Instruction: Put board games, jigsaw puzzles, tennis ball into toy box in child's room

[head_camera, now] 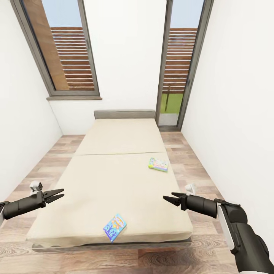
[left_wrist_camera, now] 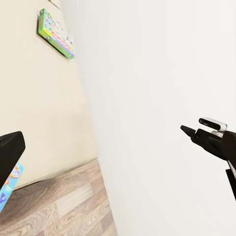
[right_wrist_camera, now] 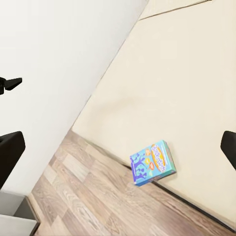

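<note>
The left pincer [head_camera: 61, 195] is held over the floor at the bed's left side, its two dark fingers parted and nothing gripped between them. The right pincer [head_camera: 167, 199] is held over the near right corner of the bed [head_camera: 114, 182], likewise with its fingers spread and nothing between them. Both are aimed inward, toward each other across the mattress.

Two board games are seen lying flat on the beige mattress, well apart. The blue board game [head_camera: 114, 227] is placed close to the foot edge of the bed, between the two pincers and nearer the camera; its long axis is turned diagonally, running from the near left to the far right. In the right wrist view the same blue board game [right_wrist_camera: 153, 162] is shown just beside the mattress edge, with the wood-plank floor [right_wrist_camera: 98, 196] below it.

The green board game [head_camera: 158, 164] is placed farther up the bed near its right edge, beyond the right pincer; its long axis lies almost across the bed, tilted slightly. It is also seen in the left wrist view [left_wrist_camera: 55, 33].
</note>
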Robot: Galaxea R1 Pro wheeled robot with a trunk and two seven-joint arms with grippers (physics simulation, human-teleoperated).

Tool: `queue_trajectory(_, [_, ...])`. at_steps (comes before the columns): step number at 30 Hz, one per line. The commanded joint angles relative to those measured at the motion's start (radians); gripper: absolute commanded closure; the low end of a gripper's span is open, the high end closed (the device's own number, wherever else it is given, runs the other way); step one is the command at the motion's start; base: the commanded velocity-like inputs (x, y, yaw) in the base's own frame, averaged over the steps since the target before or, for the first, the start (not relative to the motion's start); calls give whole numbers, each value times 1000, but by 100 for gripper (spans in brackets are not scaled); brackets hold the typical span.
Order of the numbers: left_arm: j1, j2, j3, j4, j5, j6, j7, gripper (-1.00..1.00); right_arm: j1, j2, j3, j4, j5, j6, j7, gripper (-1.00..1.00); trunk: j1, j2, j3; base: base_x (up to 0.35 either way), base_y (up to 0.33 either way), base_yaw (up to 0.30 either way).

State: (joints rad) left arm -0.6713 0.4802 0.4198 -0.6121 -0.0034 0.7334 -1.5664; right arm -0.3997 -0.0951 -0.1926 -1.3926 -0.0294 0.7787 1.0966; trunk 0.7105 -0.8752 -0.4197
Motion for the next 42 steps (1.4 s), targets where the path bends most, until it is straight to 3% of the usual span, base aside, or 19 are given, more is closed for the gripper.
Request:
queue_trajectory(1, [-1,0,1,0,-1,11,-4,-100,-1,0,-1,-1,-3,8,2,-100,0,-1,1,0,0,0])
queue_trajectory(42, [-1,-3,-3,0,-2,9,-4,-100,-1,0,-2,0,-3,8,2,-100,0,-1,66,0,0,0])
